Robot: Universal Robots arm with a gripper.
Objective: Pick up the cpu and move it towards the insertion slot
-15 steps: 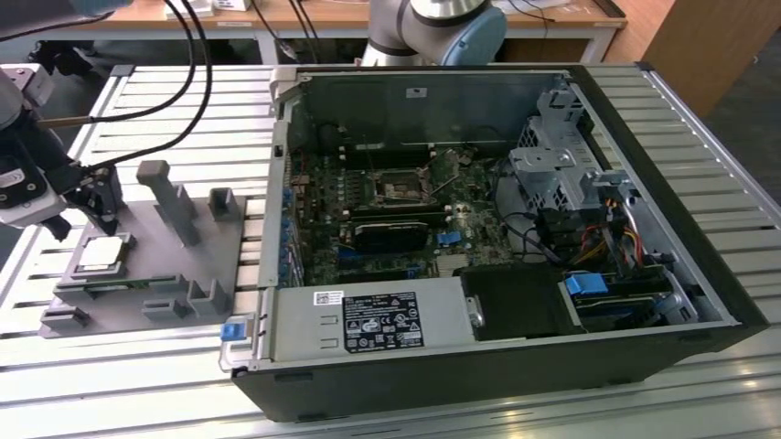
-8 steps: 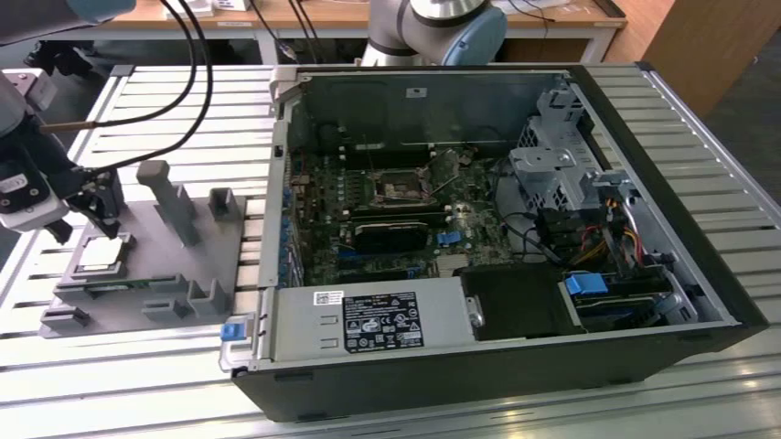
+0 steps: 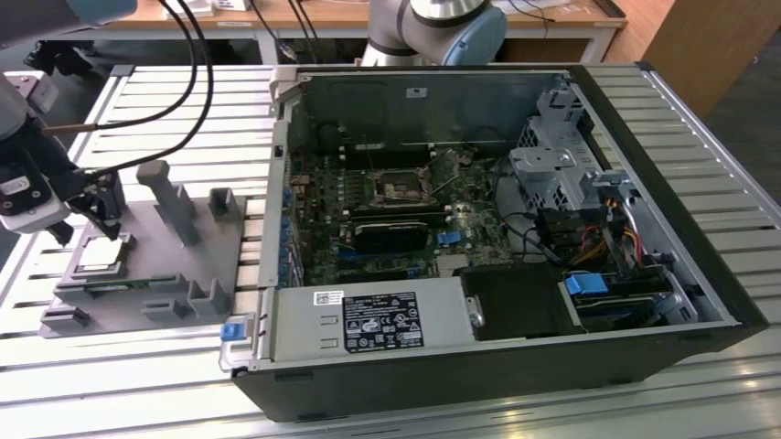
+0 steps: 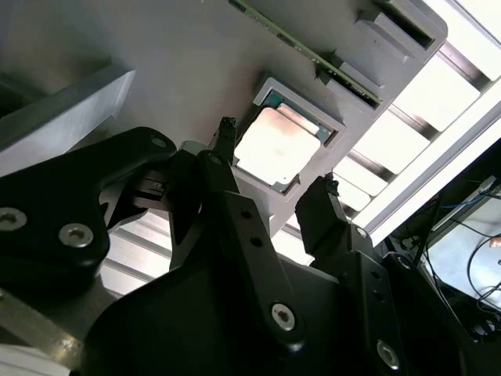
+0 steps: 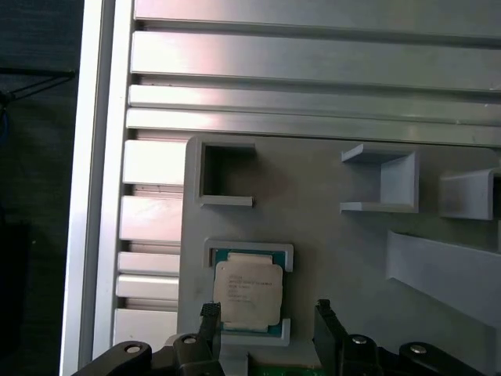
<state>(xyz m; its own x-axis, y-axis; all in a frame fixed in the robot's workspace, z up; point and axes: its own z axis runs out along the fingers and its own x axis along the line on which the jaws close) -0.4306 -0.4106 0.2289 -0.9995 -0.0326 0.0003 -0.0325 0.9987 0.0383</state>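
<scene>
The open, empty gripper (image 3: 108,222) hangs over the grey fixture (image 3: 171,265). The cpu (image 3: 101,255) lies flat in its shallow pocket, directly beneath and between the fingers. The likeliest fault is an off-centre close. In the first wrist view one fingertip (image 5: 208,315) stands just beside the chip's edge while the other is well clear of the opposite edge. The near finger would probably reach the chip first and shove it against the pocket wall or tip it up on one side. The pocket's raised rim sits close outside the chip, so a fingertip could land on plastic instead of the thin edge, and the smooth metal lid gives little purchase. Whether the tips have reached chip height cannot be told. The arm (image 3: 27,187) holds its wrist over the fixture with the fingers pointing down. The tall upright post (image 3: 168,197) is just beside them, on the side towards the computer case (image 3: 586,384). The insertion slot (image 3: 401,188) lies well away from the gripper, inside that open case on the motherboard.
</scene>
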